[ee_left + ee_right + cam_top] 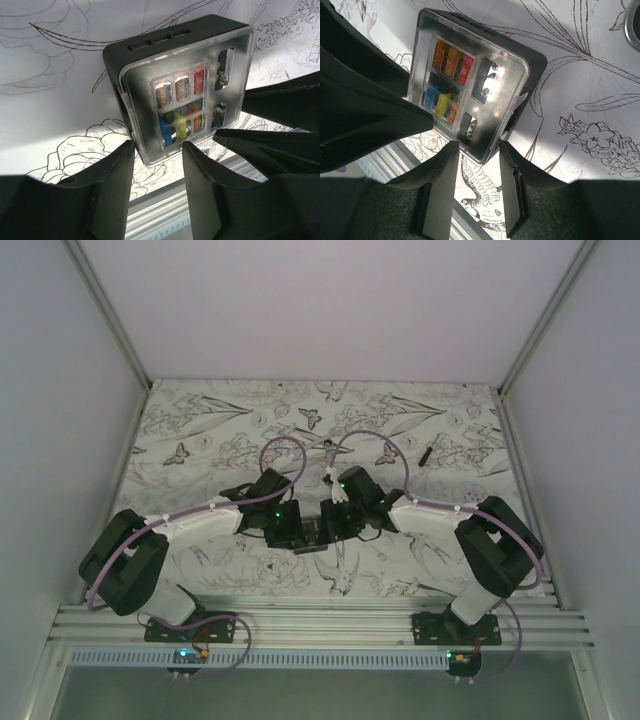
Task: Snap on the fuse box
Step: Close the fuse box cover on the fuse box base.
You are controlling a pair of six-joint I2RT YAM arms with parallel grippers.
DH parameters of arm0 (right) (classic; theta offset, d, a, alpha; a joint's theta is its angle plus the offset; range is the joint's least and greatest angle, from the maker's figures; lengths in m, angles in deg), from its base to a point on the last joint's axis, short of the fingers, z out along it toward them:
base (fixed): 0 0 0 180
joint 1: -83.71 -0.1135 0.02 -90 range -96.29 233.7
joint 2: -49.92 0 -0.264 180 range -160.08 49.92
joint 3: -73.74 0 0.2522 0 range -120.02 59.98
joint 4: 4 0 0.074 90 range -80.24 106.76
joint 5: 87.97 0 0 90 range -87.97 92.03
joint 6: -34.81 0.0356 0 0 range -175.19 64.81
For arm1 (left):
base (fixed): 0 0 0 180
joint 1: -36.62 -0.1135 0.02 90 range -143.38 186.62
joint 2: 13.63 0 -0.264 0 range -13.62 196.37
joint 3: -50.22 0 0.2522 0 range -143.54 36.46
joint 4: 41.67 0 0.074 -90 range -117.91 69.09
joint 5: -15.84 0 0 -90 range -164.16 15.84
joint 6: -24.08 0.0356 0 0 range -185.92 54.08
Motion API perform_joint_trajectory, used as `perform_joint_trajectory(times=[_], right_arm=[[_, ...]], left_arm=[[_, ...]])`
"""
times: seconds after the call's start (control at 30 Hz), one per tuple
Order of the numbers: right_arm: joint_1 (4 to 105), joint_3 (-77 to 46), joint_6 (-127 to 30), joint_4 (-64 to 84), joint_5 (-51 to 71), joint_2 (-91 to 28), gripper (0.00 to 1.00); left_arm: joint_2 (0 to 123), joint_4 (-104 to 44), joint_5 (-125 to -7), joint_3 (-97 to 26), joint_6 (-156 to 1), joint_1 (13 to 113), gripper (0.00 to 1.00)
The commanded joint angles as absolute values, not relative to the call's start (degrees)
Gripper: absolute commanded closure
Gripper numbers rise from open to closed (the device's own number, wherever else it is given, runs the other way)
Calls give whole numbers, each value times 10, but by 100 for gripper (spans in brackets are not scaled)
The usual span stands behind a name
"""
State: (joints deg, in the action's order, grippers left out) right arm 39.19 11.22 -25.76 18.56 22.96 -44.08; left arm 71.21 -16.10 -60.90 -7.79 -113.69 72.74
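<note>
The fuse box [180, 85] is a small black box with a clear lid lying over red, orange, yellow and blue fuses. In the top view it [312, 533] sits between both wrists, near the table's front middle. My left gripper [157, 147] has its two fingertips against one lower corner of the box. My right gripper [477, 145] pinches another corner, one tip on the lid edge and one on the black side; the box also shows in this view [470, 85]. The right arm's fingers [280, 100] show at the box's right edge in the left wrist view.
A silver wrench [329, 458] lies just behind the grippers, and its ring end [632, 25] shows in the right wrist view. A thin black stick [427, 453] lies at the back right. The metal rail [320, 620] runs along the near table edge.
</note>
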Motion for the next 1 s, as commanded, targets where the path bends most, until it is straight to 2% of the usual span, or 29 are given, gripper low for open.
perform_joint_trajectory(times=[0.0, 0.23, 0.5, 0.67, 0.97], right_arm=[[379, 101, -272, 218, 207, -471, 59], [357, 75, -292, 274, 159, -508, 60], [353, 70, -292, 293, 108, -526, 61], [356, 69, -301, 285, 99, -474, 58], [407, 53, -299, 237, 145, -420, 48]], left_arm=[[730, -139, -620, -69, -1134, 735, 57], [750, -140, -622, -58, -1142, 747, 64], [749, -141, -629, -55, -1147, 748, 64], [716, -140, -636, -54, -1142, 742, 58], [676, -137, -636, -69, -1117, 686, 41]])
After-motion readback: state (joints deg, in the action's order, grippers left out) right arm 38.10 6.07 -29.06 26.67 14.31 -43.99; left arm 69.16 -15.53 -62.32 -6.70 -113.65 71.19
